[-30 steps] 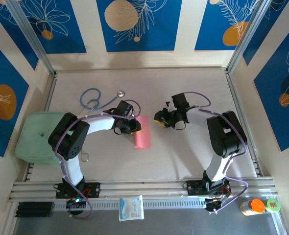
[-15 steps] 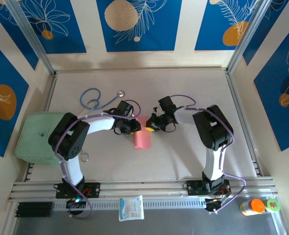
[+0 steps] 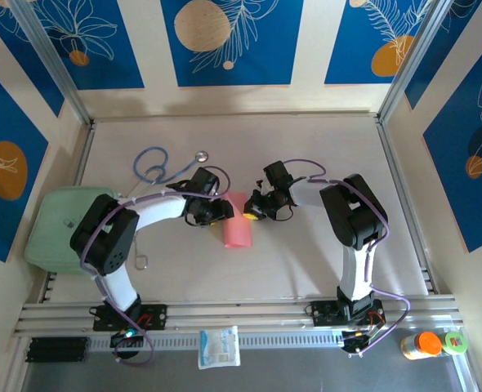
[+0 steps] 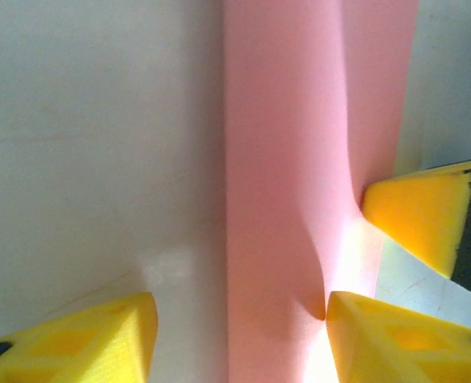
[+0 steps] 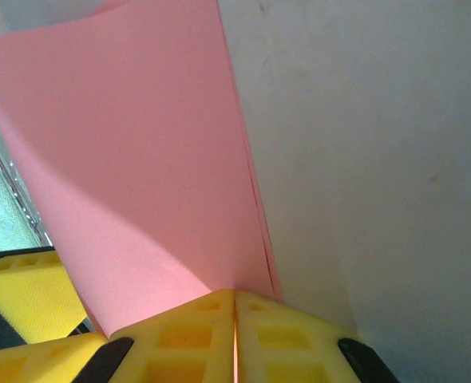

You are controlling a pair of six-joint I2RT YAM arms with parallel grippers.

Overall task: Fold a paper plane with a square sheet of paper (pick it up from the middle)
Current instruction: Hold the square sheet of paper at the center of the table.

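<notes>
Clamping the paper (image 3: 238, 230) at its right edge with fingers pressed together, the right gripper (image 5: 235, 297) faces the left gripper (image 4: 239, 317), whose fingers stand apart astride it.

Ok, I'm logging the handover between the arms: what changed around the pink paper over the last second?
The right end effector swung left to the pink paper and shut on its edge. The left end effector opened and now straddles the paper, and its arm's elbow shifted slightly. The paper itself, the stethoscope and the green pad stayed put.
</notes>
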